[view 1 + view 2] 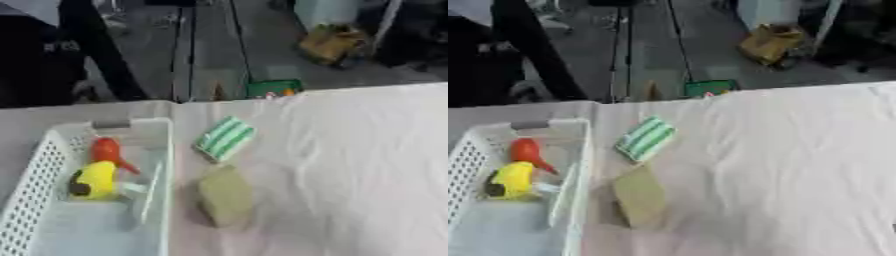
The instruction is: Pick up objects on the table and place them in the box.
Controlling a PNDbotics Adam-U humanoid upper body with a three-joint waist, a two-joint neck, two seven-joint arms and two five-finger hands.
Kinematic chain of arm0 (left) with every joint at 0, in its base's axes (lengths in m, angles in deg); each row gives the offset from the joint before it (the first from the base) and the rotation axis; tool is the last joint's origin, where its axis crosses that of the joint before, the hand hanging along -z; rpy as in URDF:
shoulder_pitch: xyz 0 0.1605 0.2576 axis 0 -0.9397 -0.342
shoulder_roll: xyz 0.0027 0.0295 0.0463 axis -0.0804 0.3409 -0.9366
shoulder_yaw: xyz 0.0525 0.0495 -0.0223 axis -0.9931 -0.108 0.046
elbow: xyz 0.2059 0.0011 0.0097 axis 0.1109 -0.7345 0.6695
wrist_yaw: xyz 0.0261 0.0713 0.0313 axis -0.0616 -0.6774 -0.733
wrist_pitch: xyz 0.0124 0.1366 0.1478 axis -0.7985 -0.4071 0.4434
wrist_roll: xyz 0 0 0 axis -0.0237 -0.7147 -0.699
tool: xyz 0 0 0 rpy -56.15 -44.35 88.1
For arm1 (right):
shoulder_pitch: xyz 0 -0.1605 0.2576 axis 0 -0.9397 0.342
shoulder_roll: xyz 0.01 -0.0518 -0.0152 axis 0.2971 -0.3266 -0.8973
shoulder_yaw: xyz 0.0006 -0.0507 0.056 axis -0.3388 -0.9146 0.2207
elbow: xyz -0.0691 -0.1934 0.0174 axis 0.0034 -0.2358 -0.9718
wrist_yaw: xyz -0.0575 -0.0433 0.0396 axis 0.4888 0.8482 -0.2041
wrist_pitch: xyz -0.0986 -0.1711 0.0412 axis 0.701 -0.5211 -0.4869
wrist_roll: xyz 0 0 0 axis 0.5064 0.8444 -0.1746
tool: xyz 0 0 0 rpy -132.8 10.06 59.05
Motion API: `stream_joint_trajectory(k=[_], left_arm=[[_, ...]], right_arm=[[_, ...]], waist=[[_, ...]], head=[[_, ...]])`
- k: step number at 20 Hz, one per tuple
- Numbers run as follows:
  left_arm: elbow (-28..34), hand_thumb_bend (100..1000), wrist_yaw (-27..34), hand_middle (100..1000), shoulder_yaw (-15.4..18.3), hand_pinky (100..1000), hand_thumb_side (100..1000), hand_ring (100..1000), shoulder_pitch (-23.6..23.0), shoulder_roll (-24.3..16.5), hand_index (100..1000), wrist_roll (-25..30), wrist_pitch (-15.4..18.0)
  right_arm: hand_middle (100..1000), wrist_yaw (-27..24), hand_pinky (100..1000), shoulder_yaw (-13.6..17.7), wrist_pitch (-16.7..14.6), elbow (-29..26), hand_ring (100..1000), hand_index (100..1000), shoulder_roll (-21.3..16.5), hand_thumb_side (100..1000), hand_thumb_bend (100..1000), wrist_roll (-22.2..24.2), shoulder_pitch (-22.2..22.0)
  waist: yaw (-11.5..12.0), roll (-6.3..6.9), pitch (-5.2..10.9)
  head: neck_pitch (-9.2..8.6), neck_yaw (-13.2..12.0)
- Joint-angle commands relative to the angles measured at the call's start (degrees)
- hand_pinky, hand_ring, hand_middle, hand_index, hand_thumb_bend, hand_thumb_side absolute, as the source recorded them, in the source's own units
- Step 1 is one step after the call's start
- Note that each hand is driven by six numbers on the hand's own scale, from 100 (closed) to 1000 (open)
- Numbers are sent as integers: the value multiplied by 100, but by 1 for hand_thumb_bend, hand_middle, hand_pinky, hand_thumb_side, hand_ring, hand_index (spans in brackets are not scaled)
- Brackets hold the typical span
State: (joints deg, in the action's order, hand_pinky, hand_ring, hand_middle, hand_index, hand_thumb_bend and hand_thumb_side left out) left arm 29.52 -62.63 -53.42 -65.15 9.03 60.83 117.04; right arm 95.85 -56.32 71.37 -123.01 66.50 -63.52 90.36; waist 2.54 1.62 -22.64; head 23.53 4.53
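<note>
A white slotted box (160, 145) stands at the left of the table. Inside it lie a red object (106, 150) and a yellow object (94, 180) with a dark end, touching each other. Just right of the box, on the white cloth, rests a green-and-white striped object (225, 138). Nearer to me, beside the box's right wall, sits a tan, olive-coloured block (226, 196). Neither of my hands shows in either view.
The white cloth (350, 170) covers the table to the right of the objects. Beyond the far table edge are a green item (272, 88) on the floor, black stand legs (96, 50) and a yellow-brown bag (330, 44).
</note>
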Motion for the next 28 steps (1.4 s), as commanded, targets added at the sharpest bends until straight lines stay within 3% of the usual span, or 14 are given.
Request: stream_joint_trajectory(k=[1,5,7,8,9,10,14,15,17,23,26,28], left_arm=[[85,110,-6,1000,-6,946,1000,941,111,-270,975,12,84],[85,111,20,1000,-15,946,1000,941,122,-309,974,36,96],[85,111,27,1000,-10,946,1000,941,112,-305,974,38,89],[85,111,28,1000,-8,946,1000,941,104,-303,974,39,84],[85,111,29,1000,-7,946,1000,941,87,-300,974,40,77],[85,111,29,1000,-8,945,1000,941,64,-297,973,43,66],[85,111,35,1000,-36,945,1000,941,-54,-297,973,75,4],[85,111,40,1000,-47,945,1000,941,-75,-302,973,86,-13],[85,111,50,1000,-61,945,1000,941,-100,-308,973,105,-36],[85,112,64,1000,-95,944,1000,941,-169,-322,972,158,-94],[85,112,77,1000,-96,944,1000,941,-184,-344,972,160,-114],[85,113,87,1000,-98,944,1000,941,-183,-350,972,161,-124]], right_arm=[[729,5,807,38,-13,-104,812,825,-34,1000,100,-38,10],[733,-13,806,29,68,-104,811,827,-78,1000,100,5,19],[736,-43,804,25,193,-104,810,831,-135,1000,148,68,44],[740,-52,803,18,264,-104,804,845,-176,1000,228,121,52],[740,-56,803,1,381,-104,804,845,-244,1000,228,222,61],[739,-61,801,-28,499,-104,794,860,-310,1000,295,336,69],[722,-103,794,-215,1017,-104,753,872,-601,1000,376,936,122],[727,-77,795,-290,1150,-104,744,876,-733,1000,416,1179,118],[736,-21,801,-402,1356,-104,750,886,-925,1000,436,1633,143],[763,-133,886,-787,1834,-104,865,892,-1117,1000,490,2955,342],[754,-203,891,-928,2162,-104,865,891,-1010,1000,500,3557,553],[756,-177,890,-1014,2173,-104,862,896,-975,1000,512,3816,660]], waist=[[4,-22,93],[4,-48,119],[11,-52,136],[13,-54,148],[14,-54,166],[9,-59,191],[-38,-99,324],[-45,-125,364],[-52,-159,409],[-79,-256,505],[-79,-304,554],[-74,-326,574]], head=[[-50,-15],[-47,-13],[-51,-12],[-45,-14],[-30,-15],[12,-13],[396,-31],[554,-46],[698,-58],[836,-45],[860,-40],[867,-28]])
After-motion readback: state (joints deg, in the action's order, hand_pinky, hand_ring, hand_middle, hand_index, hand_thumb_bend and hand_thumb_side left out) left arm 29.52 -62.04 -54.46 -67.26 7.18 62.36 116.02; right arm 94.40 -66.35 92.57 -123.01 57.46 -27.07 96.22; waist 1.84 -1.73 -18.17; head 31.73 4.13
